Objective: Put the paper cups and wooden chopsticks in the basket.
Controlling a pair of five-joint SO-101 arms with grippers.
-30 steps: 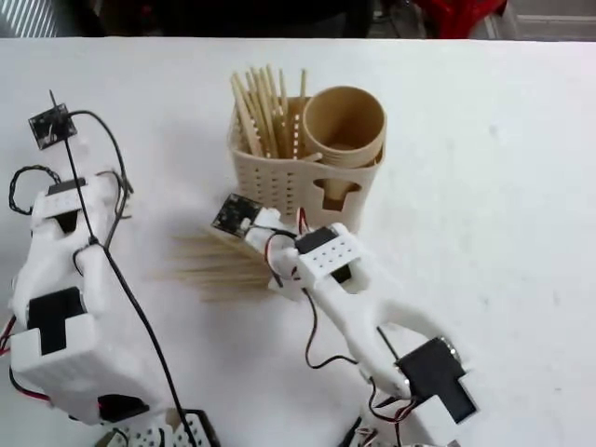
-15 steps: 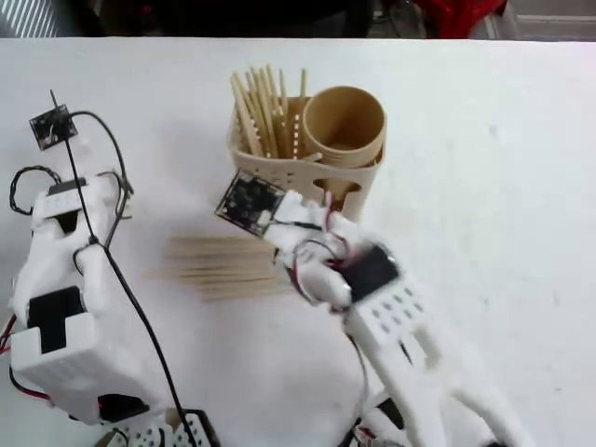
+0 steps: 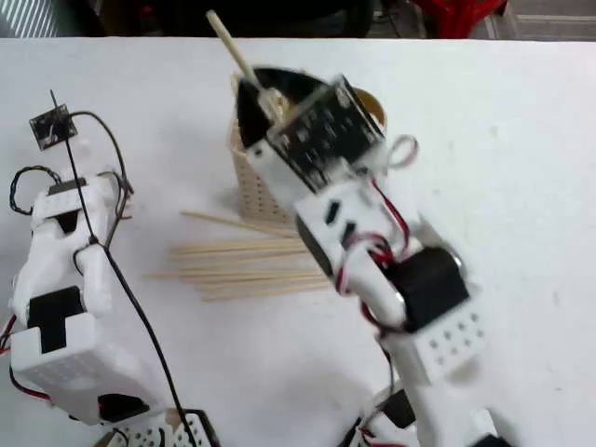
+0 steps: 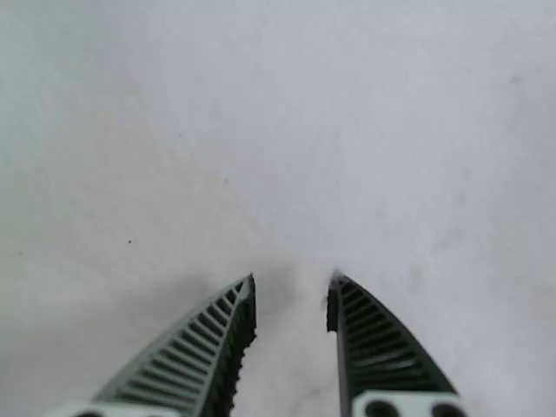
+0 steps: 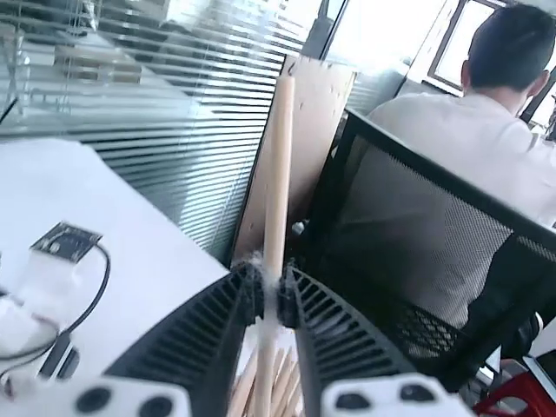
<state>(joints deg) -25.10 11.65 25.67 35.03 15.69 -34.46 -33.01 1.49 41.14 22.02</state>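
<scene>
My right pincer [image 5: 271, 283] is clamped narrow on one pale wooden chopstick [image 5: 280, 174], with both toothed jaws pressed against it. In my right wrist view the stick rises straight up the middle of the picture. More stick ends [image 5: 261, 382] show at the bottom, between the jaws.

In the high view this pincer sits in the upper middle of the frame, raised over the cream perforated plastic basket [image 3: 250, 182]. The held chopstick slants toward the upper left. My arm covers most of the basket. A sliver of a tan paper cup [image 3: 371, 97] shows at the basket's right side.

A loose bundle of wooden chopsticks [image 3: 244, 268] lies flat on the white table [image 3: 503, 149] just below the basket, centre-left in the high view.

My left pincer [image 4: 292, 281] hangs over bare table, its jaws a narrow gap apart with nothing between them. My left arm [image 3: 60, 279] lies along the left edge of the high view, apart from the bundle.
</scene>
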